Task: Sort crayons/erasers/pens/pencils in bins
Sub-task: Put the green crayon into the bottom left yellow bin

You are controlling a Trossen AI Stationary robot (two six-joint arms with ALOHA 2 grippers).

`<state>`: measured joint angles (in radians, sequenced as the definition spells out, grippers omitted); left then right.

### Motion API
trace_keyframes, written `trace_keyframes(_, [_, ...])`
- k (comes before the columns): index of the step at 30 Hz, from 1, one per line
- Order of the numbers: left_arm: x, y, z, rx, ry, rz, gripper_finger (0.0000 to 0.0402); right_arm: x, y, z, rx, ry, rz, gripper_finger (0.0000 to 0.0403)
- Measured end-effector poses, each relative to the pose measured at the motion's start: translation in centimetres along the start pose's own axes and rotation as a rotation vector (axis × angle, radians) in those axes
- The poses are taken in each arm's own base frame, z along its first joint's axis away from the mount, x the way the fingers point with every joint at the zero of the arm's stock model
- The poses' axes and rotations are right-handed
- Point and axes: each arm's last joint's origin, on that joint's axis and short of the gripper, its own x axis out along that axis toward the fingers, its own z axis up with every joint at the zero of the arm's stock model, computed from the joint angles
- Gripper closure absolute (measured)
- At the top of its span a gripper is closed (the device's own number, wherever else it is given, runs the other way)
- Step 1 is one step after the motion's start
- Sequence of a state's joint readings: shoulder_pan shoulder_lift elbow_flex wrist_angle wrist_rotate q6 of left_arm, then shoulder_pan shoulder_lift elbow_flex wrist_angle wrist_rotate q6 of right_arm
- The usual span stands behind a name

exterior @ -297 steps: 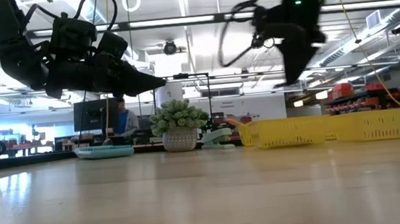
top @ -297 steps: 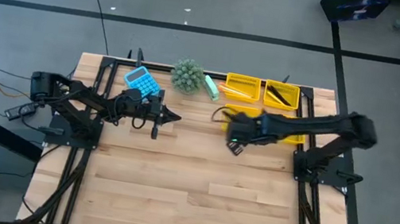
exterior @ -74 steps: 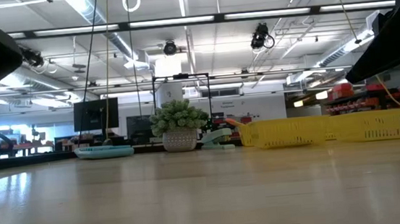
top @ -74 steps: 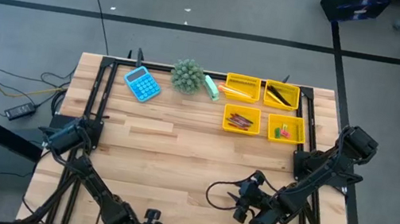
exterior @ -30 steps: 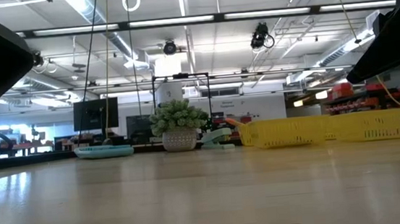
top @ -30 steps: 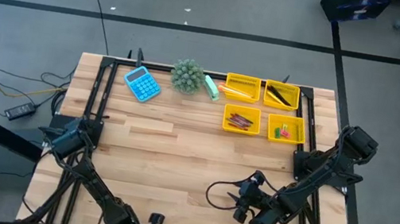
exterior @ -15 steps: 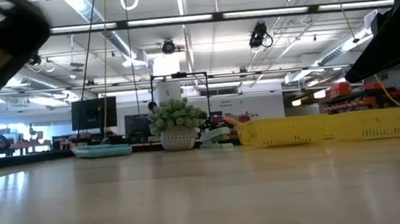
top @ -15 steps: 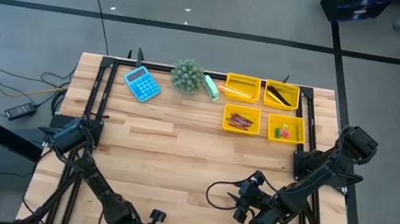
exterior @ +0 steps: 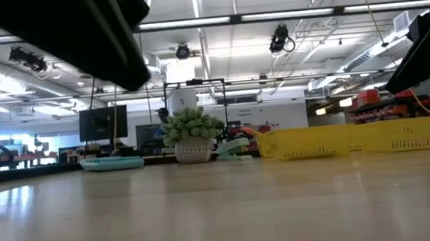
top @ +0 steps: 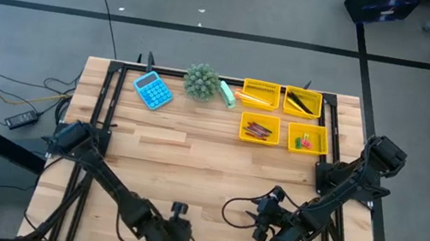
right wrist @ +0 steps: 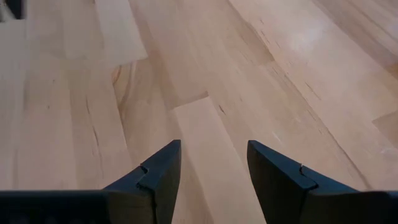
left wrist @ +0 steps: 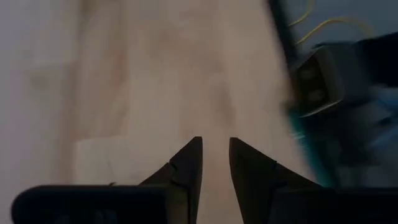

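Observation:
Four yellow bins stand at the table's far right. One bin [top: 260, 93] holds yellow and orange pencils, one [top: 302, 103] dark pens, one [top: 259, 129] reddish crayons, one [top: 308, 139] small erasers. In the low view the bins [exterior: 357, 138] form a yellow row. My left gripper [top: 177, 211] hangs over bare wood near the table's near edge, far from the bins; its fingers [left wrist: 216, 146] stand a narrow gap apart with nothing between them. My right gripper [top: 262, 217] hovers over bare wood at the near right, partly open and empty.
A blue calculator [top: 152, 89], a small potted plant [top: 201, 81] and a pale green object [top: 228, 95] stand along the far edge, left of the bins. A black cable loops beside the right gripper [top: 234, 206]. Bare wood lies across the table's middle [top: 209, 158].
My left gripper has moved from the table's middle toward the near edge and come down; its arm now fills the low view's upper left. The right arm has moved from over the bins to the near right; the bins have kept still.

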<state>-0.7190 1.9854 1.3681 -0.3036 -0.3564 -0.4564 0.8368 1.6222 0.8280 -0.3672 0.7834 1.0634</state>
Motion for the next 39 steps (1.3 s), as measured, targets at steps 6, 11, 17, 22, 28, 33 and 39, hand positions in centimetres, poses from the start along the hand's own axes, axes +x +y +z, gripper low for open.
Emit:
trace_keyframes(6, [0.6, -2.4, -1.3, 0.019, 0.0, -0.097, 0.0317, -0.1, 0.0, -0.1, -0.003, 0.001, 0.003, 0.0213])
trace_keyframes(11, [0.9, -3.1, -1.9, -0.044, 0.025, -0.137, 0.0315, -0.2, 0.1, -0.2, -0.007, 0.001, 0.009, 0.0213])
trace_keyframes(17, [2.1, -3.9, -2.5, -0.074, 0.008, -0.159, 0.0319, -0.2, 0.1, -0.2, -0.007, 0.001, 0.008, 0.0213])
trace_keyframes(22, [2.5, -4.5, -2.9, -0.072, -0.007, -0.18, 0.0314, -0.2, 0.1, -0.2, -0.007, 0.003, 0.009, 0.0213])
trace_keyframes(28, [2.6, -4.9, -3.3, -0.064, -0.001, -0.185, 0.0311, -0.2, 0.1, -0.2, -0.006, 0.004, 0.01, 0.0213])
trace_keyframes(33, [3.3, -5.0, -4.0, -0.055, 0.015, -0.174, 0.031, -0.2, 0.1, -0.2, -0.007, 0.004, 0.01, 0.0213])
trace_keyframes(39, [3.4, -5.3, -3.8, -0.053, -0.016, -0.186, 0.031, -0.2, 0.1, -0.2, -0.008, 0.004, 0.01, 0.0213])
